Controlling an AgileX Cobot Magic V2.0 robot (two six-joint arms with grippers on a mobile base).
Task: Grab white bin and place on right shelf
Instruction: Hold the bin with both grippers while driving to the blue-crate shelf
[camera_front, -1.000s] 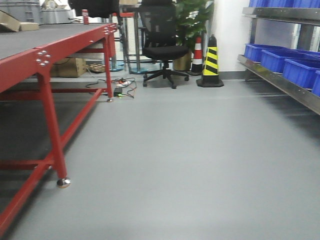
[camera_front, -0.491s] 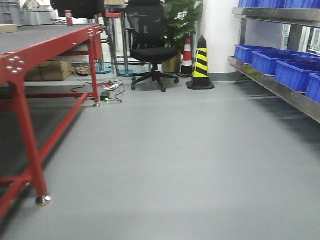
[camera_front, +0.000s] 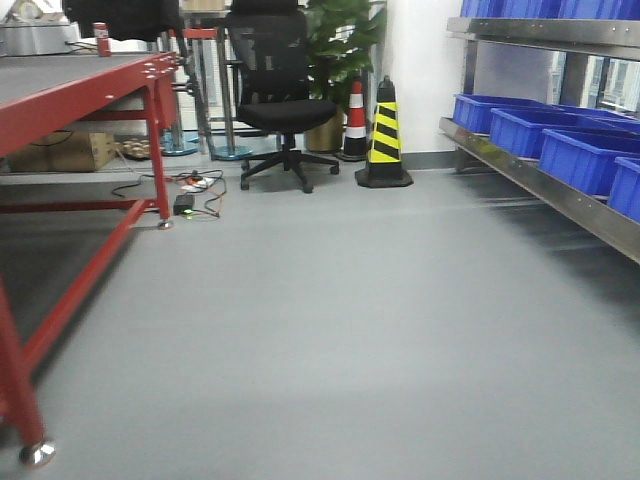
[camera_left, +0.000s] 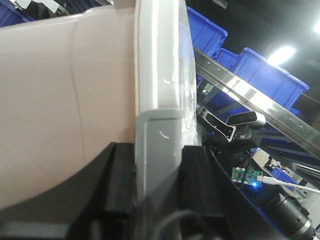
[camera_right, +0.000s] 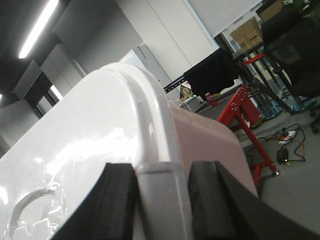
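Carrying bin (camera_left: 50, 100) clamped at its rim between left gripper (camera_left: 157, 185) and right gripper (camera_right: 162, 200), both closed on it. Transport step; shelf (camera_front: 545, 190) off to right of grippers. Next: face shelf, raise bin to shelf level.

front: bright, soft blur | wrists: dim, glare on white bin (camera_right: 75, 165)

The left gripper (camera_left: 159, 185) has its two black fingers (camera_left: 120, 185) pressed on either side of the rim of the white bin (camera_left: 50, 100), which sits right between them. The right gripper (camera_right: 162, 200) pinches the rim the same way, one finger on each side.
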